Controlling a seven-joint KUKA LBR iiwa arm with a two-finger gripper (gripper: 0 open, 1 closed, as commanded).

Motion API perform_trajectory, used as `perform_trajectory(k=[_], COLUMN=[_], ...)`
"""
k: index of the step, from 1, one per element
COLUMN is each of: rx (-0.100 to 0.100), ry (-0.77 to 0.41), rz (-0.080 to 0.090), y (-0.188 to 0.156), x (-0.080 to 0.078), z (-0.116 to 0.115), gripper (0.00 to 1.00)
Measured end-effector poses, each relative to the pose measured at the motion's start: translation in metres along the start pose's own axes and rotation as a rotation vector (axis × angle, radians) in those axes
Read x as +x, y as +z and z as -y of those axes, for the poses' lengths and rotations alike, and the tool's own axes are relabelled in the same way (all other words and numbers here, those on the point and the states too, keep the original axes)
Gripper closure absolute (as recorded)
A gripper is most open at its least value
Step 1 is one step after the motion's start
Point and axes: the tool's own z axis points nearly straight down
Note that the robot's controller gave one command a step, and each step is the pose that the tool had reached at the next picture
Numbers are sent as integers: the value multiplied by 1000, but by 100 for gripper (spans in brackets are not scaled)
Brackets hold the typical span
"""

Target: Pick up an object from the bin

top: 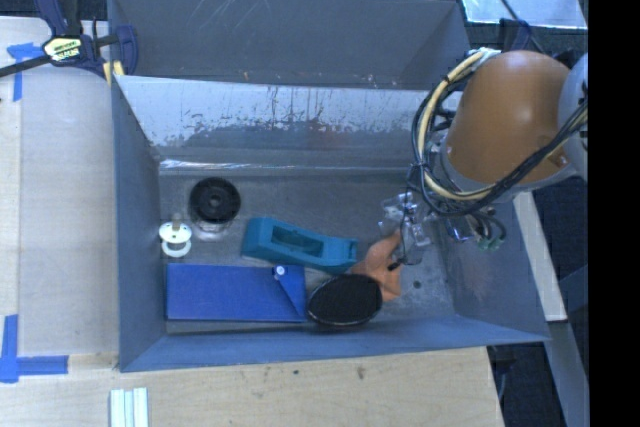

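My gripper [405, 237] hangs low at the right side of the bin floor, its metal fingers right above an orange-brown handle [377, 262]. That handle belongs to a brush with a black oval head [344, 301] near the front wall. Whether the fingers touch the handle is not visible. A teal blue block-shaped thing [297, 244] lies just left of the handle.
A flat dark blue box [228, 293] lies along the front left of the floor. A black round cap [214, 199] and a small white spool [176, 238] sit at the back left. The arm's orange dome and cables hang over the bin's right wall.
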Motion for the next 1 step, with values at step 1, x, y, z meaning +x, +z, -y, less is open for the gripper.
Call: perform_trajectory(k=[1], rx=[-1], ry=[-4], rz=[-5], y=[-45], x=[1], z=[-2], gripper=[100])
